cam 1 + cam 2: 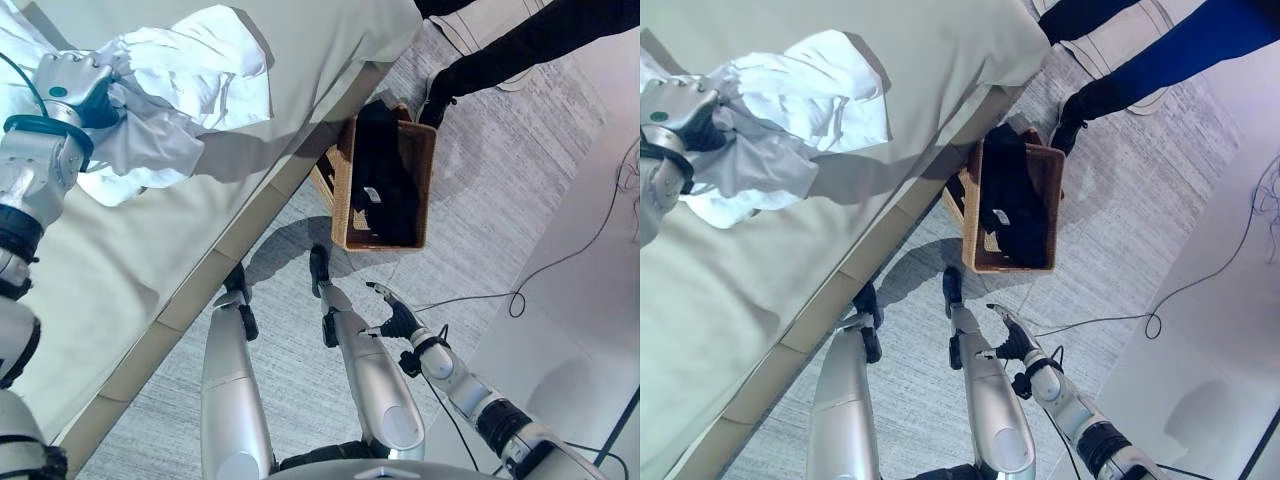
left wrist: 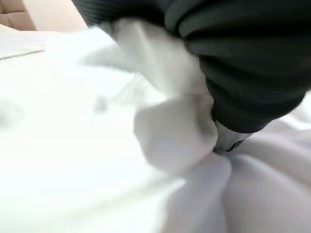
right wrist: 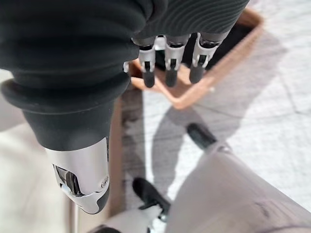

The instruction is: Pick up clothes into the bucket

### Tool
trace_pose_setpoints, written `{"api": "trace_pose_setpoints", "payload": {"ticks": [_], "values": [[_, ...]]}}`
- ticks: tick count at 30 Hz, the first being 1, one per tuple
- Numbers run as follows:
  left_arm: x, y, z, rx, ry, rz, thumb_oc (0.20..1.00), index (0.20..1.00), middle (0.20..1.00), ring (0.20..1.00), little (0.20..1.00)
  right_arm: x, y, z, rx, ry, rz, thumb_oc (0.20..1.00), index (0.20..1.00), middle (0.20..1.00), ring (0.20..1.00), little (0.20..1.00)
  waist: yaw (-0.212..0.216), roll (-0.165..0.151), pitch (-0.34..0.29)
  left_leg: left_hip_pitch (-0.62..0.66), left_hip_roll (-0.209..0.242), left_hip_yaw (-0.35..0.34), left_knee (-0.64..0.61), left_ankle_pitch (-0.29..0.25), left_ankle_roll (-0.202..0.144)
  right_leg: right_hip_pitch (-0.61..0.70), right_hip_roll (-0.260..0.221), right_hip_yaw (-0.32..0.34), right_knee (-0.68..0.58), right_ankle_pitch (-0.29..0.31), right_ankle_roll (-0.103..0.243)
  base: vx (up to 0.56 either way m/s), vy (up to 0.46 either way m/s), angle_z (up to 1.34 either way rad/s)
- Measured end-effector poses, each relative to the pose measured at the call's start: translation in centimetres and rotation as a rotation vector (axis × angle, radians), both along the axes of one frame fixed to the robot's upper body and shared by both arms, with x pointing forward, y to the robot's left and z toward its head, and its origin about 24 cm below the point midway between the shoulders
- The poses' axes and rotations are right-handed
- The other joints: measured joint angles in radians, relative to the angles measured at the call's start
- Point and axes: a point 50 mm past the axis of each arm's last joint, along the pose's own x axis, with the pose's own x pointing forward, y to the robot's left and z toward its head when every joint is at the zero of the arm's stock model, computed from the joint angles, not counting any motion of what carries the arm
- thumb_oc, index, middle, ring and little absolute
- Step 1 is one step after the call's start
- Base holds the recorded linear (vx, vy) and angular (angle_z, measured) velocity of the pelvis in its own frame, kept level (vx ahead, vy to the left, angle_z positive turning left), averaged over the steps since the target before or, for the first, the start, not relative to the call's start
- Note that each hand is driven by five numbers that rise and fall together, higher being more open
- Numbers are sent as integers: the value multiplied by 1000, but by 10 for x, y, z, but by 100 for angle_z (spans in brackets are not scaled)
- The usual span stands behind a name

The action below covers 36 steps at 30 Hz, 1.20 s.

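A white garment point(image 1: 195, 85) lies bunched at the far left of the pale bed point(image 1: 320, 50), partly raised and casting a shadow on the sheet. My left hand point(image 1: 82, 88) is shut on its near end, and the left wrist view has white cloth point(image 2: 170, 131) gathered against the hand point(image 2: 243, 73). The brown wicker basket point(image 1: 345, 195) stands on the floor beside the bed's edge, with dark clothes point(image 1: 385, 175) inside it. My right hand point(image 1: 397, 320) hangs low over the floor, open and holding nothing, its fingers point(image 3: 170, 73) pointing towards the basket point(image 3: 197, 94).
A person in dark trousers stands beyond the basket, one shoe point(image 1: 436, 106) touching its far corner. The bed's padded side rail point(image 1: 215, 260) runs diagonally between me and the mattress. Grey carpet point(image 1: 500, 200) surrounds the basket; a pale floor panel point(image 1: 570, 320) lies to the right.
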Motion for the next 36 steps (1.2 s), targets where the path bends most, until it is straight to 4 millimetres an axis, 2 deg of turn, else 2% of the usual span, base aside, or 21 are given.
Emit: {"api": "trace_pose_setpoints", "payload": {"ticks": [3, 4, 5, 6, 9, 10, 12, 13, 15, 16, 18, 22, 24, 25, 28, 30, 32, 34, 36], "values": [[-16, -2, -8, -54, -21, -69, 200, 200, 200, 200, 200, 2, -5, 1, 1, -4, -23, 1000, 1000, 1000, 1000, 1000, 38, 6, 4, 91, -20, -2, -80, 32, -14, 59, -16, -4, -1, -14, -5, 9, -69, 17], [-27, 2, -10, -135, -69, -95, 200, 200, 200, 200, 200, 3, -10, 0, -2, 7, -43, 1000, 1000, 1000, 1000, 1000, 58, 9, 6, 151, -27, -3, -121, 52, -19, 103, -19, -12, -5, -18, -11, 17, -29, 20], [-29, 5, -13, -166, -81, -94, 200, 200, 200, 200, 200, 2, -12, -1, -5, 11, -50, 1000, 1000, 1000, 1000, 1000, 54, 11, 6, 180, -28, -7, -141, 59, -25, 126, -19, -17, -6, -25, -11, 17, -22, 25], [-32, 8, -13, -187, -93, -89, 200, 200, 200, 200, 200, 2, -15, -1, -11, 13, -54, 1000, 1000, 1000, 1000, 1000, 77, 18, 9, 213, -33, -17, -160, 65, -24, 156, -25, -28, -7, -30, -10, 51, -26, 29], [-47, 17, -5, -420, -239, -125, 200, 200, 200, 200, 200, 2, -26, 0, -13, 15, -93, 1000, 1000, 1000, 1000, 1000, 105, 38, 8, 304, -44, -36, -243, 91, -40, 218, -32, -51, -8, -52, -16, 47, -19, 31], [-51, 21, -3, -511, -294, -143, 200, 200, 200, 200, 200, 2, -31, 0, -26, 22, -103, 1000, 1000, 1000, 1000, 1000, 112, 54, 7, 332, -49, -50, -274, 103, -45, 245, -36, -65, -15, -55, -16, 23, 3, 25], [-56, 26, 1, -584, -331, -153, 200, 200, 200, 200, 200, 2, -35, 1, -34, 29, -105, 1000, 1000, 1000, 1000, 1000, 130, 65, 7, 372, -55, -50, -313, 117, -48, 267, -38, -67, -18, -56, -17, 55, 0, 17], [-58, 28, 5, -636, -372, -166, 200, 200, 200, 200, 200, 2, -39, 1, -43, 29, -106, 1000, 1000, 1000, 1000, 1000, 137, 83, 1, 403, -60, -57, -343, 128, -51, 293, -43, -80, -22, -60, -18, 106, -3, 17], [-60, 21, 13, -665, -410, -218, 200, 200, 200, 200, 200, -2, -43, -1, -46, 47, -113, 1000, 1000, 1000, 1000, 1000, 148, 103, -14, 443, -61, -62, -381, 140, -58, 318, -46, -83, -26, -63, -14, 87, -7, 18], [-62, 11, 20, -676, -431, -287, 200, 200, 200, 200, 200, -6, -47, 1, -44, 49, -113, 1000, 1000, 1000, 1000, 1000, 159, 126, -34, 461, -67, -70, -400, 149, -56, 342, -52, -94, -41, -63, -14, 61, -15, 15], [-66, 2, 30, -686, -469, -370, 200, 200, 200, 200, 200, -9, -44, 1, -36, 54, -93, 1000, 1000, 1000, 1000, 1000, 158, 144, -67, 496, -72, -79, -422, 155, -50, 378, -53, -107, -56, -66, -11, 78, -13, 18], [-68, -4, 32, -701, -470, -423, 200, 200, 200, 200, 200, -12, -40, 4, -22, 55, -58, 1000, 1000, 1000, 1000, 1000, 156, 160, -154, 542, -78, -79, -451, 163, -46, 430, -56, -112, -96, -67, -9, 87, -2, 4], [-70, -12, 35, -702, -466, -471, 200, 200, 200, 200, 200, -19, -37, 3, -8, 70, -29, 1000, 1000, 1000, 1000, 1000, 154, 160, -178, 576, -78, -81, -465, 163, -45, 470, -52, -115, -119, -67, -8, 69, -6, 4], [-71, -15, 35, -698, -460, -497, 200, 200, 200, 200, 200, -21, -35, 3, -4, 73, -16, 1000, 1000, 1000, 1000, 1000, 154, 160, -211, 580, -77, -81, -474, 162, -48, 478, -50, -118, -133, -66, -8, 72, -7, 3], [-71, -18, 36, -717, -449, -523, 200, 200, 200, 200, 200, -24, -32, 4, -3, 78, 9, 1000, 1000, 1000, 1000, 1000, 152, 160, -220, 626, -78, -87, -481, 161, -48, 538, -49, -131, -161, -64, -6, 75, -5, 9], [-71, -19, 36, -745, -431, -538, 200, 200, 200, 200, 200, -30, -33, 0, -3, 100, 15, 1000, 1000, 1000, 1000, 1000, 137, 159, -272, 639, -74, -90, -507, 162, -50, 558, -43, -139, -189, -62, -6, 83, -9, 11], [-71, -19, 35, -794, -412, -562, 200, 200, 200, 200, 200, -33, -30, 5, 17, 86, 30, 1000, 1000, 1000, 1000, 1000, 128, 159, -279, 679, -75, -99, -525, 163, -51, 605, -40, -149, -215, -61, -5, 69, -6, 13], [-72, -23, 34, -827, -386, -594, 200, 200, 200, 200, 200, -35, -24, 11, 40, 64, 47, 1000, 1000, 1000, 1000, 1000, 125, 157, -319, 683, -72, -99, -532, 162, -53, 613, -37, -150, -229, -61, -6, 57, -1, 0], [-73, -27, 36, -852, -370, -635, 200, 200, 200, 200, 200, -31, -18, 22, 75, 23, 71, 1000, 1000, 1000, 1000, 1000, 125, 157, -321, 703, -73, -99, -532, 162, -53, 636, -33, -150, -241, -58, -6, 36, 2, -1]]}}
